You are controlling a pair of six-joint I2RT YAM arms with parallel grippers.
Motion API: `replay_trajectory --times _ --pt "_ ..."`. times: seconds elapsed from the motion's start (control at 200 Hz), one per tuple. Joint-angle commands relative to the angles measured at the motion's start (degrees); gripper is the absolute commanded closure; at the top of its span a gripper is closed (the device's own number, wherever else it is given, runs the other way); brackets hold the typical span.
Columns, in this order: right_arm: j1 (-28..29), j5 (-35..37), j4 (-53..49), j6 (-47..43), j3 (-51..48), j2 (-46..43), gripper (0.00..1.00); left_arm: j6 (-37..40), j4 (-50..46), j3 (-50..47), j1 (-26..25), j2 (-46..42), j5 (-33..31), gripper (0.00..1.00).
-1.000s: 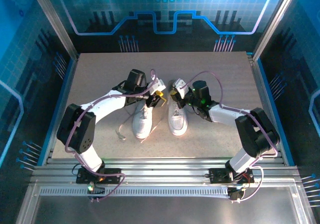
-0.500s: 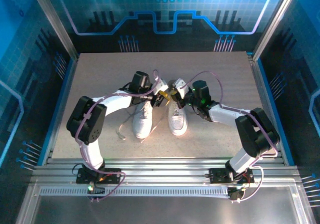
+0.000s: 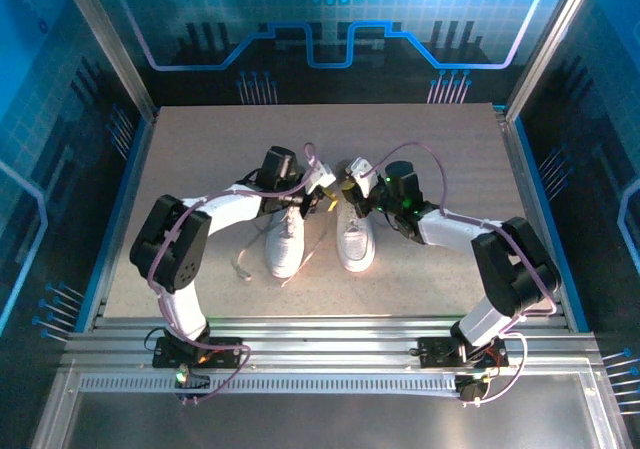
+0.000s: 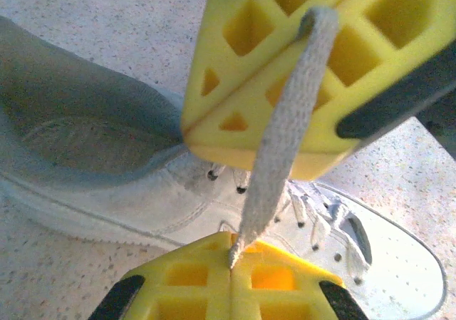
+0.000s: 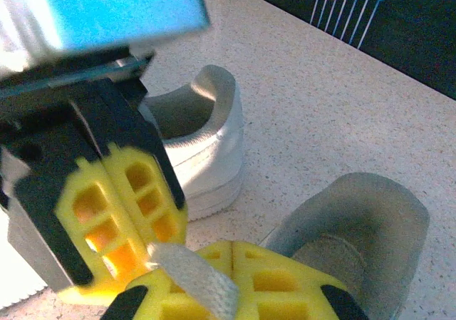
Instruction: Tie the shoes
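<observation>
The speckled desk carries everything; the shoes lie side by side at the middle of the top view, toes toward the bottom edge and openings toward the top, presumably so each arm can reach the lacing from its own side; the left arm and right arm bend inward and meet just above the openings, between the pair; at the bottom edge of the left wrist view the left fingers are clenched on one end of a flat white lace; the right fingers, at the top, are clamped on the same lace further along; it runs straight between them, which I judge a hand-over or a tensioning pull for the knot; whose shoe it belongs to I cannot tell; no brand, label or writing is readable.
</observation>
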Motion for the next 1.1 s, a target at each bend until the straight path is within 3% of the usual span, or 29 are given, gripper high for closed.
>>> replay_trajectory --times 0.0,0.235,0.38,0.465,0.62,0.73,1.096 --pt "0.2 0.7 -1.3 0.9 -0.4 -2.6 1.0 1.8 -4.8 1.5 0.8 -6.9 0.5 1.0" --pt "0.2 1.1 -4.5 2.1 -1.1 -3.5 1.0 0.4 -11.2 8.1 0.2 -9.8 1.1 1.0" --pt "0.0 2.0 -10.3 4.6 0.0 -6.5 0.6 0.3 -14.2 11.9 -0.9 -8.2 0.7 1.0" --pt "-0.9 3.9 -20.8 7.7 2.3 -9.9 0.47 -0.1 -15.3 13.5 -1.6 -7.5 -0.1 1.0" --pt "-6.0 12.9 -47.4 15.9 9.2 -12.7 0.45 -1.3 -15.3 14.7 -2.2 -7.7 -0.2 1.0" --pt "-10.3 19.5 -60.5 20.8 10.3 -12.0 0.45 -1.6 -15.7 15.6 -2.7 -7.4 -0.4 1.0" --pt "-14.6 23.0 -69.3 20.7 9.6 -3.1 0.4 -4.5 -15.9 16.4 -2.7 -6.0 -1.4 1.0"
